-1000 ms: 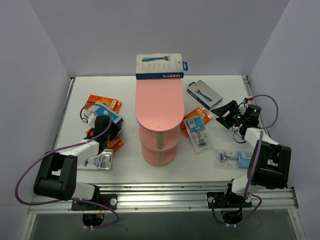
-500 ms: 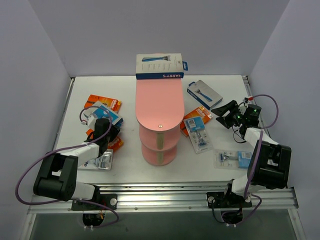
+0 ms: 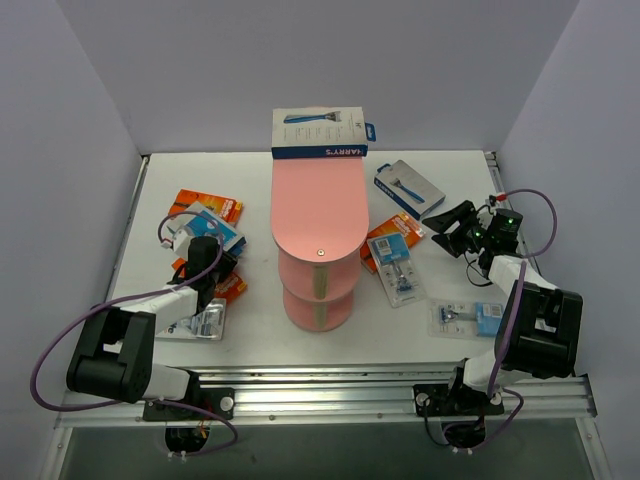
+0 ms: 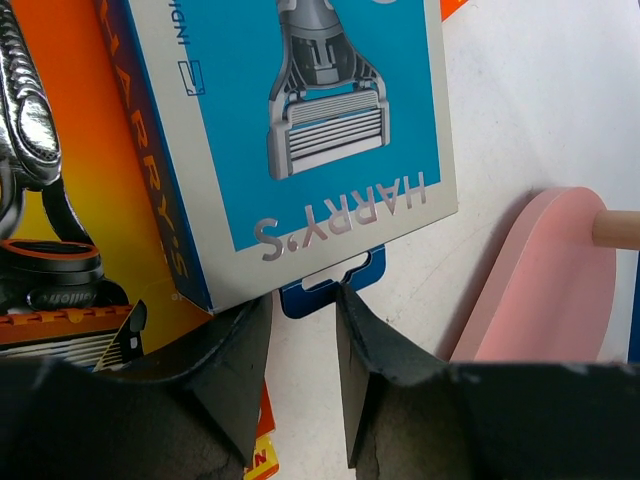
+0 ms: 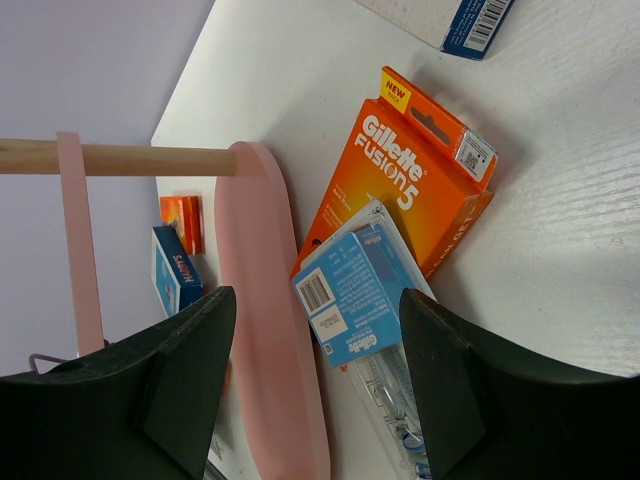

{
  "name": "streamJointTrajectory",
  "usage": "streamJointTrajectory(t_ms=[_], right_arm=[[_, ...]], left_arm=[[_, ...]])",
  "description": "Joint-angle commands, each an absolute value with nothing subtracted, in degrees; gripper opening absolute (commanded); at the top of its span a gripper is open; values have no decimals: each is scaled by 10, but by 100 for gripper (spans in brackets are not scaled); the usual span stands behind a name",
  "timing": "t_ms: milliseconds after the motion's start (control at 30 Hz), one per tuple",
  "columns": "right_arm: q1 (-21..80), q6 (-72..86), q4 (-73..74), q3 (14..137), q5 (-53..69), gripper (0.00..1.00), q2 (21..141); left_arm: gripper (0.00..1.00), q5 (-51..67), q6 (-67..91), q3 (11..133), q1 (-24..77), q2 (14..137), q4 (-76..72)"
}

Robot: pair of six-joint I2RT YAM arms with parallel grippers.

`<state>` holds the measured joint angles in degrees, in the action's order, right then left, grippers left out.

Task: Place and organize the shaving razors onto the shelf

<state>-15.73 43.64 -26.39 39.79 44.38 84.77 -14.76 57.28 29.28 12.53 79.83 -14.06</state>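
The pink shelf (image 3: 315,205) stands mid-table, with one white-and-blue Harry's razor box (image 3: 320,133) at the back of its top tier. My left gripper (image 3: 205,255) is low on the left, its tips at another Harry's box (image 4: 300,130) that lies on an orange razor pack (image 4: 60,300). The jaws stand narrowly apart, and the box's blue hang tab (image 4: 335,290) is right at the fingertips (image 4: 345,310). My right gripper (image 3: 445,228) hovers wide open on the right, holding nothing. It faces an orange Gillette box (image 5: 400,180) and a clear blister pack (image 5: 360,290).
Orange packs (image 3: 205,205) and a clear blister pack (image 3: 195,322) lie around the left gripper. A Harry's box (image 3: 408,187) lies at the back right, and another blister pack (image 3: 468,317) at the front right. The shelf's lower tier (image 5: 265,320) and wooden post (image 5: 140,158) are near the right-hand packs.
The left gripper's jaws have narrowed and it has edged slightly toward the near side. The right arm and the packs have not moved.
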Motion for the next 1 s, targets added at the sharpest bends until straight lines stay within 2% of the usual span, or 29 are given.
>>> streamJointTrajectory(t_ms=[0,267,633,767,967], right_arm=[[-160,435,-282,396,454,62,838],[-160,435,-282,396,454,62,837],[-160,435,-281,397,453,62,836],[-160,435,-281,398,452,62,834],[-160,432,-279,399,453,62,834]], left_arm=[[40,-160,560,305,118,803,-176],[37,-163,550,311,115,820,-189],[20,-186,541,300,115,756,-151],[8,-198,524,308,115,725,-122],[2,-197,506,328,114,672,-62]])
